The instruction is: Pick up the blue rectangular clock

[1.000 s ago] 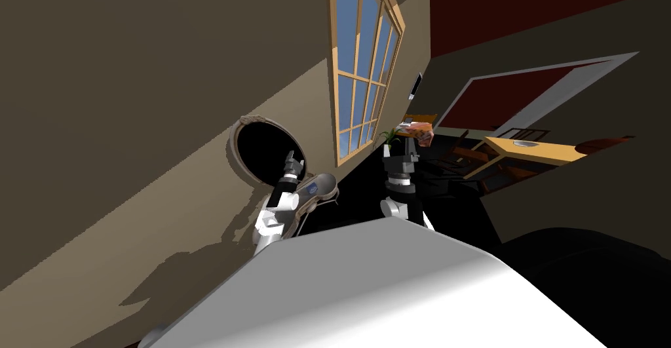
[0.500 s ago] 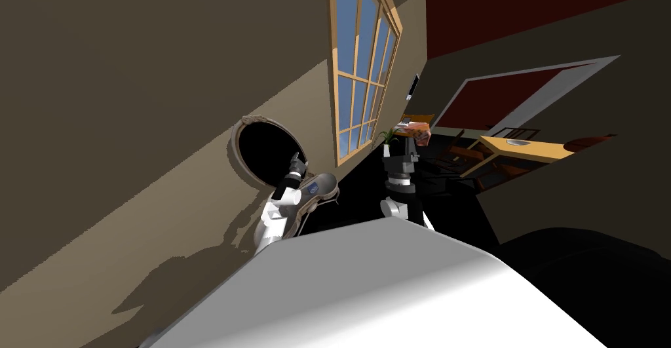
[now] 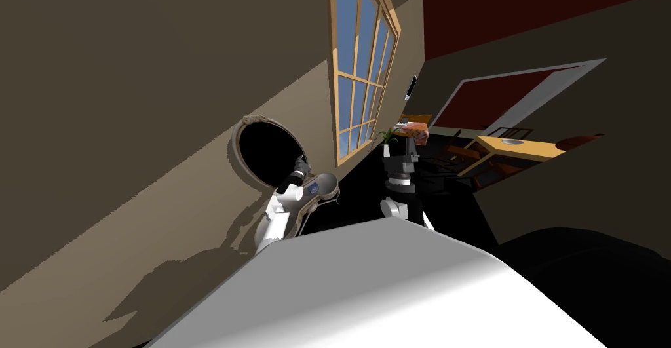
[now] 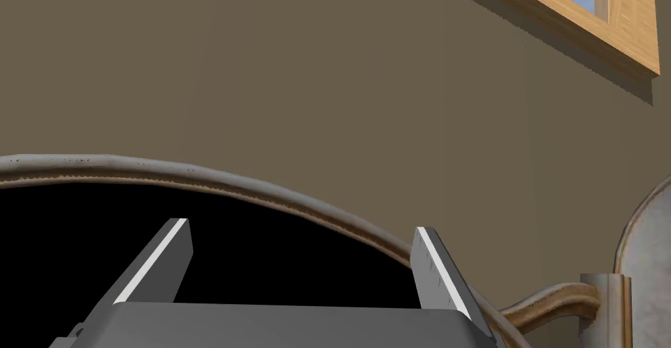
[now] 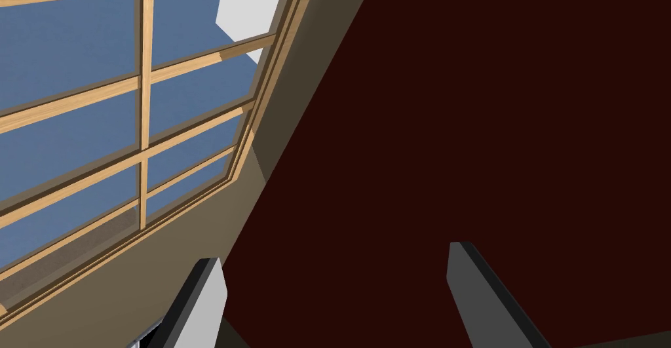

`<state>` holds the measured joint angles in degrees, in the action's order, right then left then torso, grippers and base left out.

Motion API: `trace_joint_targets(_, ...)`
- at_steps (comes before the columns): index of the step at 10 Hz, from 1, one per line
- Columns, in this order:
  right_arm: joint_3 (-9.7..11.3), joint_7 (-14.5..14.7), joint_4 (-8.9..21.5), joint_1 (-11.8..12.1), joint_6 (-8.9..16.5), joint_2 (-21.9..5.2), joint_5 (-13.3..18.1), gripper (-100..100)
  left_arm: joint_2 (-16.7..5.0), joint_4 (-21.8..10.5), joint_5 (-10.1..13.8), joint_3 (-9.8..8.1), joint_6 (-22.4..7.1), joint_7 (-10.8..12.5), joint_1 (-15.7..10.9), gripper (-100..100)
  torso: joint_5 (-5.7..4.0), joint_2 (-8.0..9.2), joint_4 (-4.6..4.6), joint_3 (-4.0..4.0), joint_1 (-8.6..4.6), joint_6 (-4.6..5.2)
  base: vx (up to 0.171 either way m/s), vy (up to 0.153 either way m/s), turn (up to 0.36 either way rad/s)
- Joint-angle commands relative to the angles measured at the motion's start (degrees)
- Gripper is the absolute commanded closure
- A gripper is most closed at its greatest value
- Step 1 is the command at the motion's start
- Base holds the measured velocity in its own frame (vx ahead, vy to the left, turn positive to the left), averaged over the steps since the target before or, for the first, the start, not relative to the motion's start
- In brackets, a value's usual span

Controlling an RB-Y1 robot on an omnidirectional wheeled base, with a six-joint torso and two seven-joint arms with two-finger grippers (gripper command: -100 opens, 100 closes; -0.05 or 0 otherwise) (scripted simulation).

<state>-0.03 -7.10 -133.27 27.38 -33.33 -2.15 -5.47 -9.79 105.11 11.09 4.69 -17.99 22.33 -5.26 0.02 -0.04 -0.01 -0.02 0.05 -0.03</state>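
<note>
A small blue thing, the clock as far as I can tell, lies on a grey oval top with a brown rim, right beside my left forearm. My left gripper sits just past it, against a round brown-rimmed frame whose inside is a black area. In the left wrist view the left gripper is open with nothing between its fingers, facing that rim and the tan wall. The oval top's edge shows off to one side of the fingers. My right gripper is held up and open.
The tan wall with a wooden window runs close along my left. A plant and an orange-pink thing stand beyond the right gripper. A wooden table with chairs is at the right. The floor ahead is a black area.
My left gripper has moved right and slightly down along the round frame, closer to the grey oval top. The head view has shifted a little; the right arm is still.
</note>
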Motion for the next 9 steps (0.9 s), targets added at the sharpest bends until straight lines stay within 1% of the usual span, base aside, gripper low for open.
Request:
trace_joint_targets(1, 0.00, 0.00, 0.00, 0.00, 0.00, 0.00, 0.00, 0, -0.07, -2.61, 1.13, 0.02, -2.86, 1.61, -2.06, -100, 0.00, 0.00, 0.00, 0.00, 0.00, 0.00, 0.002, 0.022, -0.038)
trace_joint_targets(2, 0.00, 0.00, 0.00, 0.00, 0.00, 0.00, 0.00, 0, -0.07, -2.61, 1.13, 0.02, -3.83, 1.61, -2.06, -100, 0.00, -0.01, 0.00, -0.01, 0.02, 0.02, 0.004, 0.025, -0.031)
trace_joint_targets(3, 0.00, 0.00, 0.00, 0.00, 0.00, 0.00, 0.00, 0, -0.21, -5.07, 2.22, 0.07, -5.76, 3.13, -3.86, -100, 0.01, -0.01, 0.00, -0.01, 0.02, 0.01, 0.006, 0.032, -0.038)
trace_joint_targets(4, 0.00, 0.00, 0.00, 0.00, 0.00, 0.00, 0.00, 0, -0.21, -5.45, 2.22, 0.07, -7.00, 3.13, -3.86, -100, 0.01, -0.03, -0.01, -0.02, 0.06, 0.01, 0.009, 0.028, -0.024)
trace_joint_targets(5, 0.00, 0.00, 0.00, 0.00, 0.00, 0.00, 0.00, 0, -0.35, -7.52, 3.29, 0.09, -9.04, 4.61, -5.59, -100, 0.01, -0.03, -0.01, -0.02, 0.05, 0.00, 0.012, 0.033, -0.032)
trace_joint_targets(6, 0.00, 0.00, 0.00, 0.00, 0.00, 0.00, 0.00, 0, -0.35, -8.38, 3.29, 0.09, -10.19, 4.61, -5.59, -100, 0.01, -0.05, -0.01, -0.03, 0.06, 0.01, 0.012, 0.027, -0.027)
trace_joint_targets(7, 0.00, 0.00, 0.00, 0.00, 0.00, 0.00, 0.00, 0, -0.50, -10.65, 4.32, 0.08, -12.04, 6.04, -7.24, -100, 0.01, -0.05, -0.01, -0.03, 0.05, 0.00, 0.019, 0.027, -0.041)
trace_joint_targets(8, 0.00, 0.00, 0.00, 0.00, 0.00, 0.00, 0.00, 0, -0.50, -11.38, 4.32, 0.08, -13.37, 6.04, -7.24, -100, 0.01, -0.08, -0.02, -0.04, 0.04, 0.01, 0.021, 0.022, -0.026)
trace_joint_targets(9, 0.00, 0.00, 0.00, 0.00, 0.00, 0.00, 0.00, 0, -0.64, -13.45, 5.31, 0.04, -15.29, 7.41, -8.80, -100, 0.01, -0.07, -0.02, -0.04, 0.03, -0.01, 0.026, 0.026, -0.037)
